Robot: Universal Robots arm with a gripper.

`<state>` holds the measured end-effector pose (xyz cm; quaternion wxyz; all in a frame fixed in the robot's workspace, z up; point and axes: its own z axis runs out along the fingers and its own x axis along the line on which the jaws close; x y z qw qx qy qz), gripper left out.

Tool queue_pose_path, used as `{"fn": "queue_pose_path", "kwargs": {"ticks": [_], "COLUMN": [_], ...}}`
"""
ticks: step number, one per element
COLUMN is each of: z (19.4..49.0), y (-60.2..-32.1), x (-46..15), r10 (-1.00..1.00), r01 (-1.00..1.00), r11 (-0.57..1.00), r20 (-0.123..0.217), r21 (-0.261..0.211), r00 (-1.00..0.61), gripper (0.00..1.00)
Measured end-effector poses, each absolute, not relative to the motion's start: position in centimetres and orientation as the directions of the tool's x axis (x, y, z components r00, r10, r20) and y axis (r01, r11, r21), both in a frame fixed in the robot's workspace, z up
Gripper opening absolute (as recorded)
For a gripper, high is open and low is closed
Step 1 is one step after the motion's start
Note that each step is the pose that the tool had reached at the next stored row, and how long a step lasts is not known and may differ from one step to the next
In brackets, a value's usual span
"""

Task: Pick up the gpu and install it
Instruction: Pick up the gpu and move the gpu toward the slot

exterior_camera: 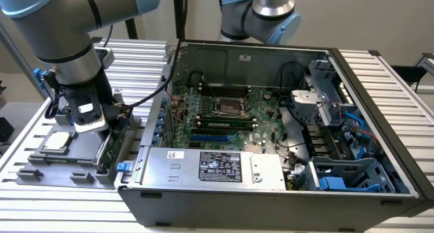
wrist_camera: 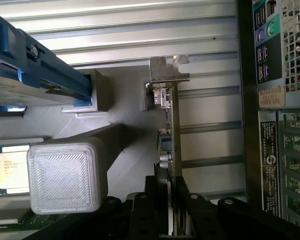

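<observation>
now the gripper point(wrist_camera: 171, 202) is clamped on the gpu point(wrist_camera: 173, 127), which stands on edge in the grey holder point(wrist_camera: 127, 107).

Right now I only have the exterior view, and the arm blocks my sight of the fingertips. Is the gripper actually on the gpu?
Observer: It looks so. In the wrist view the gpu stands edge-on between the fingers of the gripper, which look pressed against both faces.
Operator: Which end is it holding?
Observer: Neither end, it holds the card near the middle. The bracket points away from the gripper.
Operator: Anything close beside the card?
Observer: A hard drive with blue rails lies off to one side, not touching the card.
</observation>
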<state>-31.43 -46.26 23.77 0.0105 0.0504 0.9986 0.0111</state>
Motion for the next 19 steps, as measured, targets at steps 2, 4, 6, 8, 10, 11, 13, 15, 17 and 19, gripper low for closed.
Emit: {"fn": "queue_pose_path", "kwargs": {"ticks": [2,4,6,8,10,11,13,15,17,19], "z": [24.0,24.3,24.6,25.0,25.4,25.6,26.2,26.8,27.6,28.5], "y": [-46.3,-46.3,-46.3,-46.3,-46.3,-46.3,-46.3,-46.3,-46.3,-46.3], "x": [-31.4,-31.4,-31.4,-31.4,-31.4,-31.4,-31.4,-31.4,-31.3,-31.3], "r10": [0.099,0.097,0.095,0.092,0.09,0.089,0.088,0.087,0.086,0.085], "r01": [0.099,0.096,0.094,0.092,0.09,0.089,0.088,0.086,0.085,0.084], "r11": [0.995,0.995,0.995,0.995,0.996,0.996,0.996,0.996,0.996,0.996], "r20": [-0.019,-0.019,-0.018,-0.017,-0.015,-0.015,-0.014,-0.012,-0.011,-0.01], "r21": [0.023,0.023,0.023,0.023,0.023,0.023,0.023,0.023,0.023,0.023], "r00": [-0.995,-0.995,-0.995,-0.996,-0.996,-0.996,-0.996,-0.996,-0.996,-0.996], "gripper": [0.27,0.27,0.27,0.27,0.27,0.27,0.27,0.27,0.27,0.27]}}
